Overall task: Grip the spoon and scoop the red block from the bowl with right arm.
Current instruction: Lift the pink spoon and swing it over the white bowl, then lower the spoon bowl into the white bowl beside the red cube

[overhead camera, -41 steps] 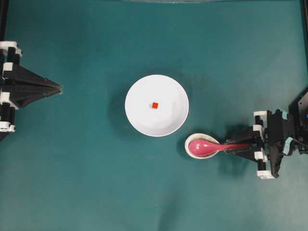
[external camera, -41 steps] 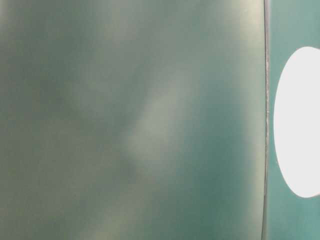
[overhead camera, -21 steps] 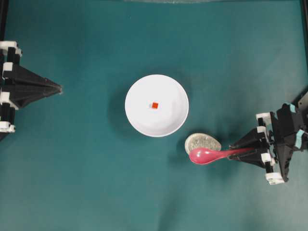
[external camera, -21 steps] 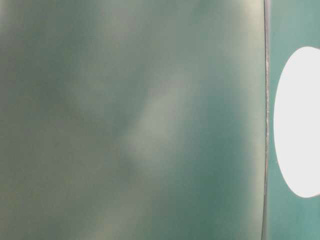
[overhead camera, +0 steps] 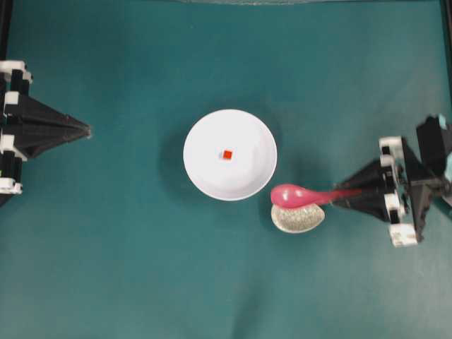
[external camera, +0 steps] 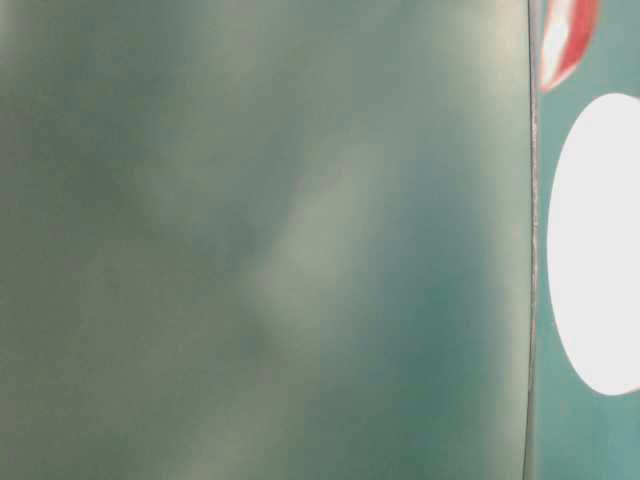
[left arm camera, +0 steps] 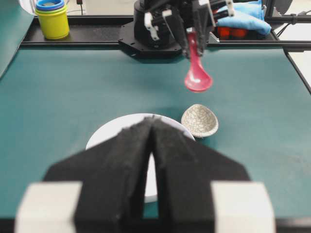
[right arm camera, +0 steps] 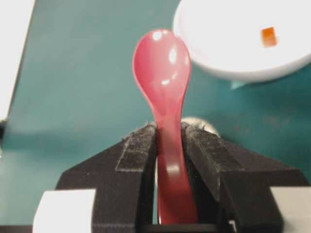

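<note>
the right gripper (right arm camera: pixel 170 145) pinched the spoon (right arm camera: pixel 164 82) by its handle, jaws pressed to either side of it, the scoop sticking out ahead and clear of the table. held that far back, the whole scoop was free to dip, which looked like the reason for the grip. in the overhead view the spoon (overhead camera: pixel 300 195) hung just above the rest (overhead camera: pixel 298 218), its scoop overlapping the rest's 12 o'clock edge, handle running toward 3 o'clock into the gripper (overhead camera: pixel 346 194).

next out, the bowl (overhead camera: pixel 258 180) sat at about 10 o'clock from the scoop, its rim just beside the scoop's tip. the block (overhead camera: pixel 227 155) lay near the bowl's middle, untouched, so the scooping seemed not yet begun. nothing stood between spoon and bowl; only the rim had to be cleared, and the rest below was the thing to avoid bumping.

farthest, at 9 o'clock, the left gripper (overhead camera: pixel 83 129) was parked well apart, fingers (left arm camera: pixel 170 145) pressed together and holding nothing. a yellow cup (left arm camera: pixel 52 19) stood off the mat beyond.
</note>
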Robot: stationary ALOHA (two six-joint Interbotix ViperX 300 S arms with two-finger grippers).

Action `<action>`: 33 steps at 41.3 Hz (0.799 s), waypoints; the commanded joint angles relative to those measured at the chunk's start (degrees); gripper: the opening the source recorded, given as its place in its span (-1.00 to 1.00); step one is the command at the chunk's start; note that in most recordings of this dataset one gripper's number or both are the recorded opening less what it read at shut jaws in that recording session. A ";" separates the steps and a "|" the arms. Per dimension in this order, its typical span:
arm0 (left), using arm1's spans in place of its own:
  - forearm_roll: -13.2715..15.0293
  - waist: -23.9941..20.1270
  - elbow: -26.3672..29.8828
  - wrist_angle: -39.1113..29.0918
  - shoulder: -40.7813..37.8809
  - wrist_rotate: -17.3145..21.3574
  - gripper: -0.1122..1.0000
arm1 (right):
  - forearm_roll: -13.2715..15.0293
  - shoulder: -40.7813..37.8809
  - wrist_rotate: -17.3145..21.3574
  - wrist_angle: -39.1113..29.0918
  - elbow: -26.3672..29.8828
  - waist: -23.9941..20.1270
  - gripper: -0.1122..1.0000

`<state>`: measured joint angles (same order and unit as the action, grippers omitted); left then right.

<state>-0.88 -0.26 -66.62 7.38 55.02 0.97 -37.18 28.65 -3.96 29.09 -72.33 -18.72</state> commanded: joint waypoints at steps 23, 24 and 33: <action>-0.18 -0.09 1.41 0.26 -0.35 0.00 -0.80 | 1.05 -0.26 -11.43 -36.65 20.30 23.73 -0.36; -0.18 -0.09 1.41 0.26 -0.35 0.00 -0.80 | 1.05 -0.62 -11.51 -37.97 21.09 24.35 -0.36; -0.18 -0.18 1.41 -0.53 -0.44 0.09 -0.80 | 1.14 -4.92 -11.25 -47.81 27.16 28.56 -0.36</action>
<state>-0.88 -0.26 -66.62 6.94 55.02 0.97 -36.12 24.79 -15.29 -15.73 -48.78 8.79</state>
